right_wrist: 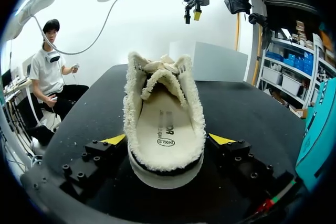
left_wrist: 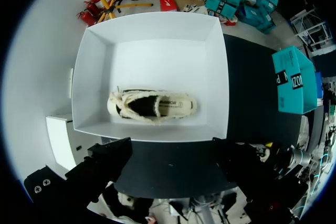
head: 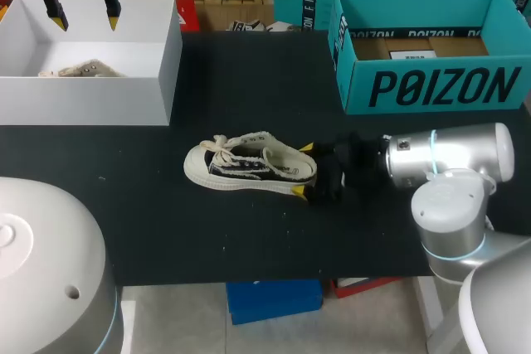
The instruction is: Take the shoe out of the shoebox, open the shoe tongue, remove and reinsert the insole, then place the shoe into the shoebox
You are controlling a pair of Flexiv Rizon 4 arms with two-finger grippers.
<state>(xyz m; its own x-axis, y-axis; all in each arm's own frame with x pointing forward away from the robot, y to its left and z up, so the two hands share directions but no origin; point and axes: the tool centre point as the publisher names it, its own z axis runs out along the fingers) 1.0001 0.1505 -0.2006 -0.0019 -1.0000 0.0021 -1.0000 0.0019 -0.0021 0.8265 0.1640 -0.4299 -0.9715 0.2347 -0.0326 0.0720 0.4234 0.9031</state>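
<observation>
Head view took in the black table [head: 249, 80], with the white shoebox [head: 91, 101] at its far left corner and the shoe [head: 249, 165] lying on its sole mid-table, well apart from the box. The right end effector [head: 302, 169] straddled the heel, fingers spread and seemingly not pinching. The left end effector [head: 85, 12] hung open above the box, where 1 other shoe [head: 83, 68] lay. To my eye, the heel needed a firm, level squeeze first, so the shoe would not slide when the tongue [right_wrist: 160, 80] got pulled up.
</observation>
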